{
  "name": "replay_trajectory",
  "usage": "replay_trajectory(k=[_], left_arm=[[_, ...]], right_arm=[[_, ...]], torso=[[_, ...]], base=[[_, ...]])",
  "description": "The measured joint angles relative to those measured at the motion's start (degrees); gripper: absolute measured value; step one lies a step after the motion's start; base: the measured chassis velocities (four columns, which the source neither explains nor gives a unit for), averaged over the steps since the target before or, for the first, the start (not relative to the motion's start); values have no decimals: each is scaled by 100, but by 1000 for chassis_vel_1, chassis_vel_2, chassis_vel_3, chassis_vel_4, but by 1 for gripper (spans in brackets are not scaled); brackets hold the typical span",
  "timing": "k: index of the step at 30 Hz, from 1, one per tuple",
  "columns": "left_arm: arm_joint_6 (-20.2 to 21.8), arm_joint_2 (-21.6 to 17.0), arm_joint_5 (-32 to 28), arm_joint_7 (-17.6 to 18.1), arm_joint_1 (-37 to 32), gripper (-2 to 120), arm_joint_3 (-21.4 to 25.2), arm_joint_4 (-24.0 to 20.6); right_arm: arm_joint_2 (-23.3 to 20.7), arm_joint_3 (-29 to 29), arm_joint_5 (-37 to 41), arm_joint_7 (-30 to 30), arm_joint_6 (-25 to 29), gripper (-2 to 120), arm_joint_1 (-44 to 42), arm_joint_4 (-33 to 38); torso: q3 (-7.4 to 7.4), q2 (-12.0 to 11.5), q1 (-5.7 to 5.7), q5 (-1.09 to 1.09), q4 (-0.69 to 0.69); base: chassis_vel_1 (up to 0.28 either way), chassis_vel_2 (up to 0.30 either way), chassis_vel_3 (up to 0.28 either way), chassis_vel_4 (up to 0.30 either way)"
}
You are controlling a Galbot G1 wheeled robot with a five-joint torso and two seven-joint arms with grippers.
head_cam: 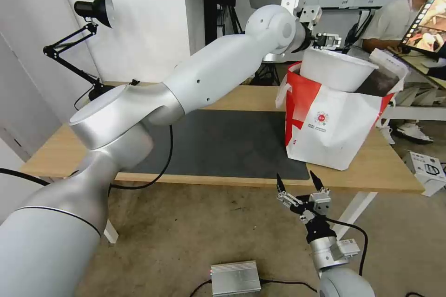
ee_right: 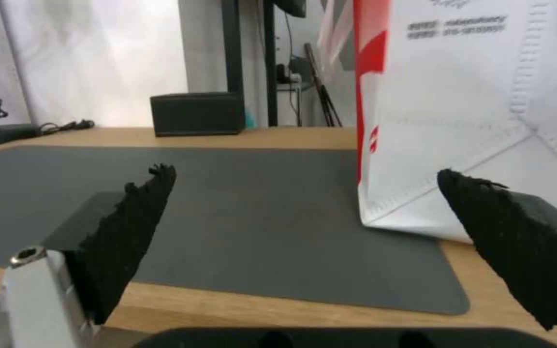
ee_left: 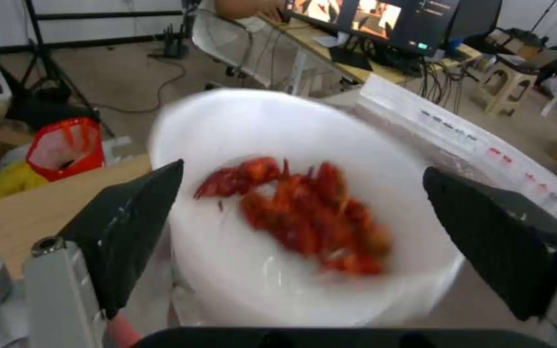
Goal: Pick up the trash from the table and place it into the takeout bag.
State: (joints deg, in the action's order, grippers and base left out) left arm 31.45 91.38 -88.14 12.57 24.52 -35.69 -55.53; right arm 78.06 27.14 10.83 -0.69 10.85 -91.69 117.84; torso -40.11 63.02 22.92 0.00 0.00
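The white bowl (head_cam: pixel 338 68) of red shells (ee_left: pixel 304 212) sits tilted in the takeout bag's mouth. The white-and-red takeout bag (head_cam: pixel 334 123) stands on the worktop (head_cam: pixel 385 167), overlapping the grey mat's corner.

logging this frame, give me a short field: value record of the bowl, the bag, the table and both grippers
bowl: white bowl of red shells, tilted, sitting in the bag's open mouth
bag: large white and red takeout bag, upright on the table's right part, partly on the mat
table: light-wood desk top with dark grey mat
left gripper: open, fingers astride the bowl, above the bag
right gripper: open, low at the table's near edge
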Motion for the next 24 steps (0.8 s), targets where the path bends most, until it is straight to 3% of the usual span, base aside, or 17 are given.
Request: replay_trajectory(k=[24], left_arm=[[-19,-84,602,-90,-566,100,517,-293]], right_arm=[[0,0,0,0,0,100,0,0]], torso=[[0,0,0,0,0]], base=[[0,0,0,0]])
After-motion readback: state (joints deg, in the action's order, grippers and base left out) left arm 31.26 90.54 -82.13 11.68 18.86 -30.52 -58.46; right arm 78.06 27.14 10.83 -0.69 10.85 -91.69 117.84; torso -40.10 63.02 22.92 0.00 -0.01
